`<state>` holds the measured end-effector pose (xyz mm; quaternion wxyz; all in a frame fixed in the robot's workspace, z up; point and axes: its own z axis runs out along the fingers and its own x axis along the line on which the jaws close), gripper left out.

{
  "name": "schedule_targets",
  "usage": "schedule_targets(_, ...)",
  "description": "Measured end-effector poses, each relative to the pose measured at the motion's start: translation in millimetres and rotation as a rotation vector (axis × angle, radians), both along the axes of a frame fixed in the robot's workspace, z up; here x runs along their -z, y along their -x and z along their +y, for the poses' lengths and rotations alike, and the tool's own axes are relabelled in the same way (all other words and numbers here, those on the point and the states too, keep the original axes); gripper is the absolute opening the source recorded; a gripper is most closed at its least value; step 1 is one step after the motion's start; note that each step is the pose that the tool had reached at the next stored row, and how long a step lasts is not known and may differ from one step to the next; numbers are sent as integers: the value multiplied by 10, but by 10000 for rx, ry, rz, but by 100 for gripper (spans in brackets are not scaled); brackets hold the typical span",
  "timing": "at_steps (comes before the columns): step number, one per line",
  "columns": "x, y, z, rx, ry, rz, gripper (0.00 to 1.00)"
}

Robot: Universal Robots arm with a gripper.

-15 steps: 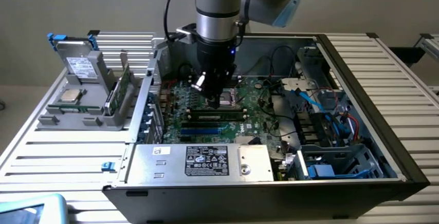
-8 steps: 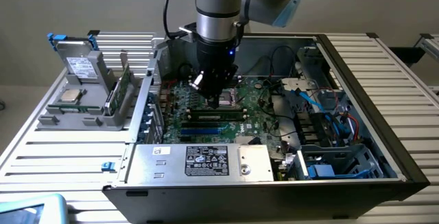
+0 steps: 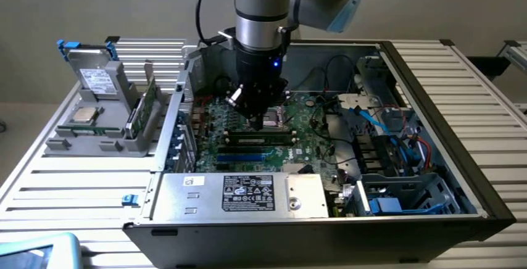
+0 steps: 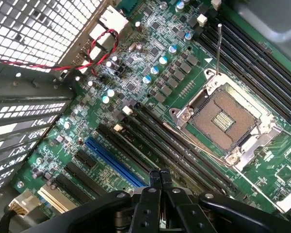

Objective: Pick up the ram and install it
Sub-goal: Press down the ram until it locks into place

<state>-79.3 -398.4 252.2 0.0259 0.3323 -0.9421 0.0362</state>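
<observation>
- My gripper is clenched on nothing, with the 2 fingertips pressed together.
- It hangs inside the PC case, just above the motherboard, near the dark memory slots beside the CPU socket.
- One of the slots looks filled in the wrist view.
- The ram, as best I can tell, stands on edge in that slot, right by my fingertips.
- Judged step: the pick is done.
- Pressing the stick in calls for closed jaws on its thin edge.
</observation>
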Motion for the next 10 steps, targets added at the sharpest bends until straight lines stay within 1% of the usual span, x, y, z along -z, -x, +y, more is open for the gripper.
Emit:
schedule_targets(6,0,0,1,642,2,-251,11)
schedule_targets(8,-1,0,1,864,3,-312,11)
schedule_targets(10,0,0,1,1095,3,-362,11)
